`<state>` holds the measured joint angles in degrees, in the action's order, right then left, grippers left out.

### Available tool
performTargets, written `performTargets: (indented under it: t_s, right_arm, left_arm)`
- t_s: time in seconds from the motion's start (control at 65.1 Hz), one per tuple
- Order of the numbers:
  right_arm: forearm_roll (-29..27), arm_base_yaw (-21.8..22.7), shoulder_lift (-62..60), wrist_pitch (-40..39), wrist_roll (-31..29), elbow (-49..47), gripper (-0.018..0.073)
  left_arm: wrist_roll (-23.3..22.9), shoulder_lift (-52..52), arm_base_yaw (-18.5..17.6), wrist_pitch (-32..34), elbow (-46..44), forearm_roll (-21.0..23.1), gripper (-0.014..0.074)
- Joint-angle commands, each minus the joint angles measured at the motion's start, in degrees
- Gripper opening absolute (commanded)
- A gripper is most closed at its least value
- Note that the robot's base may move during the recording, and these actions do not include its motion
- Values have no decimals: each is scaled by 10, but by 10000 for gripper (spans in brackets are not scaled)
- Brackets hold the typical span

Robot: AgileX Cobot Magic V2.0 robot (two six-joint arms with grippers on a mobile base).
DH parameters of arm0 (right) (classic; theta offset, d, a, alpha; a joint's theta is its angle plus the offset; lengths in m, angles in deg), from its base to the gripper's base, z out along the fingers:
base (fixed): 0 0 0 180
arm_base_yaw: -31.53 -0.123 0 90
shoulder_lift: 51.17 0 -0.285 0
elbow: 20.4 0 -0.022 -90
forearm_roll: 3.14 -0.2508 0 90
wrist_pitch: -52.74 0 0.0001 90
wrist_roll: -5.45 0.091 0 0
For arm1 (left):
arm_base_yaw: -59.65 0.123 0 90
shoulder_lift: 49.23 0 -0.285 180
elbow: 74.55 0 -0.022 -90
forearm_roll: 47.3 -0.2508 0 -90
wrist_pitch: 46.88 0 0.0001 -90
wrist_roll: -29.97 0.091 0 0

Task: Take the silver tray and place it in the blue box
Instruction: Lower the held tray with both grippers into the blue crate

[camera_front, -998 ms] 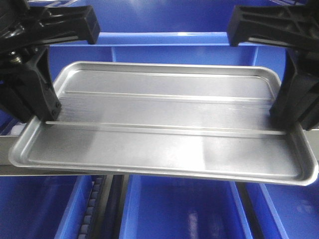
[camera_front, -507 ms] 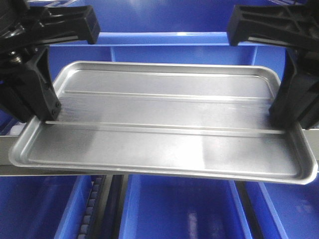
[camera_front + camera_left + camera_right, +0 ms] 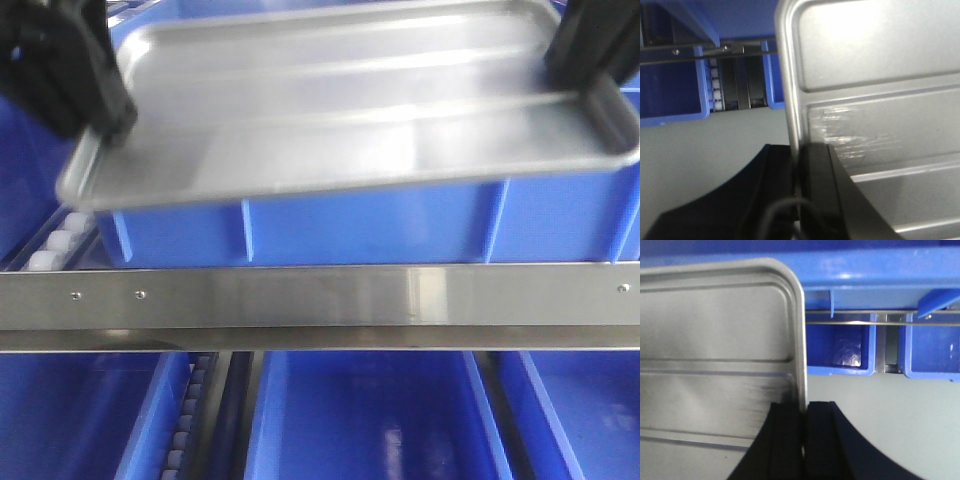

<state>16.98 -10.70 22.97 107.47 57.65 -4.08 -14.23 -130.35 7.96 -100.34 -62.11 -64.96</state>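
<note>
The silver tray point(image 3: 340, 110), shiny and ridged, hangs tilted, right end higher, and motion-blurred at the top of the front view, over the blue box point(image 3: 350, 230) and its ribbed front wall. My left gripper point(image 3: 105, 125) is shut on the tray's left rim and my right gripper point(image 3: 580, 75) on its right rim. The left wrist view has the rim of the tray point(image 3: 880, 75) pinched between the black fingers of my left gripper point(image 3: 797, 160). In the right wrist view my right gripper point(image 3: 804, 412) clamps the edge of the tray point(image 3: 715, 340), with the box rim point(image 3: 865, 270) beyond.
A steel shelf rail point(image 3: 320, 305) runs across in front of the box. A roller track point(image 3: 55, 245) lies at the left. More blue bins point(image 3: 370, 420) sit on the lower level. Grey floor point(image 3: 700, 150) shows under the tray.
Both grippers have carried the tray upward and away in the front view, uncovering the box's front wall and the steel rail. The grips on both rims are unchanged.
</note>
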Motion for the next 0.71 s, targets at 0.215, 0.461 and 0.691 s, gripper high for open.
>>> performTargets:
  t_s: [0.215,0.461,0.691]
  right_arm:
    - [-80,75,59,-56,-150,-154,70]
    - [-178,150,145,-60,-273,-280,70]
    - [-256,212,239,-66,-349,-374,70]
  left_arm:
    - [94,-78,8,27,-189,16,-7]
    - [234,-190,109,38,-350,177,-6]
    - [275,-270,161,16,-467,217,-6]
